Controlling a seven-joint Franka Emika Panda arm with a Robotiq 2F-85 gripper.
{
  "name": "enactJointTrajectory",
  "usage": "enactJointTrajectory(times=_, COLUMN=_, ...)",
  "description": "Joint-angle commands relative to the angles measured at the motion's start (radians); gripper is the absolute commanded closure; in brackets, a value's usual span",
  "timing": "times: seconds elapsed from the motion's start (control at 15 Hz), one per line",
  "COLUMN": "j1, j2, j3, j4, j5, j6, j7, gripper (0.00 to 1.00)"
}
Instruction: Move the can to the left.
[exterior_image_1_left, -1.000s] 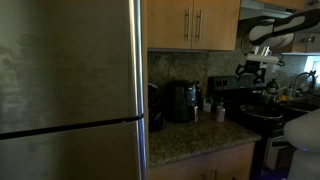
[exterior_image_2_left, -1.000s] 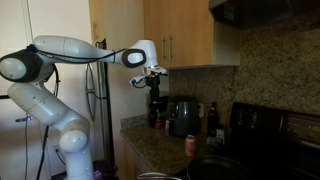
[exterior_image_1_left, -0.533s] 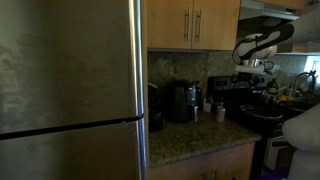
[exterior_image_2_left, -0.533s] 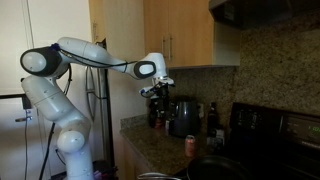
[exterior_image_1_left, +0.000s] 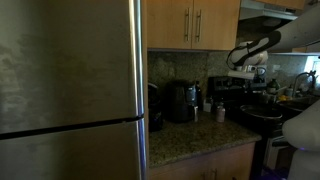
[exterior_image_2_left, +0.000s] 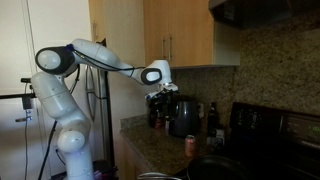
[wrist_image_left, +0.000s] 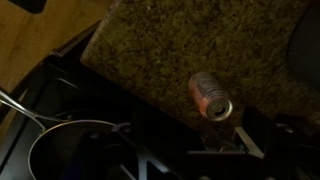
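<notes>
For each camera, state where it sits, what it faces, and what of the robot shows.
Exterior view: beside the fridge, facing along the counter; shows the arm, base hidden.
Exterior view: facing the robot's side; whole arm, gripper, can.
Wrist view: looks down on can and counter; gripper parts below.
Last two share the can.

1. The can (wrist_image_left: 210, 96) is pinkish-red with a pale silvery top.
2. The countertop (wrist_image_left: 170, 40) is speckled brown granite.
3. The robot arm (exterior_image_2_left: 100, 55) is white.
4. The cabinets (exterior_image_2_left: 185, 30) are honey-tan wood.
5. The appliance (exterior_image_2_left: 183, 117) is black.
</notes>
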Motion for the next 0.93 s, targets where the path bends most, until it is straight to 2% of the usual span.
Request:
enactJointTrajectory(times=0.0, j1=-0.007, j2=0.146, j3=0.009, j4=0.080, j5=-0.004, j6=0.053, j7=0.102, gripper=0.00)
enactJointTrajectory(times=0.2, j1=0.009, j2=0.200, j3=-0.007, j4=0.117, j5=-0.030, j6=-0.010, j7=0.154, gripper=0.00)
enactJointTrajectory(times=0.27, j1=0.017, j2=0.162, j3=-0.014, j4=0.072, j5=-0.028, j6=0.036, j7=0.136, gripper=0.00)
enactJointTrajectory(times=0.4, j1=0.020, j2=0.191, j3=-0.018, j4=0.091, j5=-0.028, j6=0.030, j7=0.147, gripper=0.00)
enactJointTrajectory(times=0.47, j1=0.015, j2=0.217, j3=-0.006, j4=0.103, j5=-0.104, j6=0.008, j7=0.179, gripper=0.00)
enactJointTrajectory(times=0.6, j1=0.017, j2=0.264, j3=-0.009, j4=0.115, j5=-0.128, j6=0.049, j7=0.231, gripper=0.00)
enactJointTrajectory(times=0.87, j1=0.032, j2=0.339, j3=-0.033, j4=0.138, j5=-0.070, j6=0.113, j7=0.273, gripper=0.00)
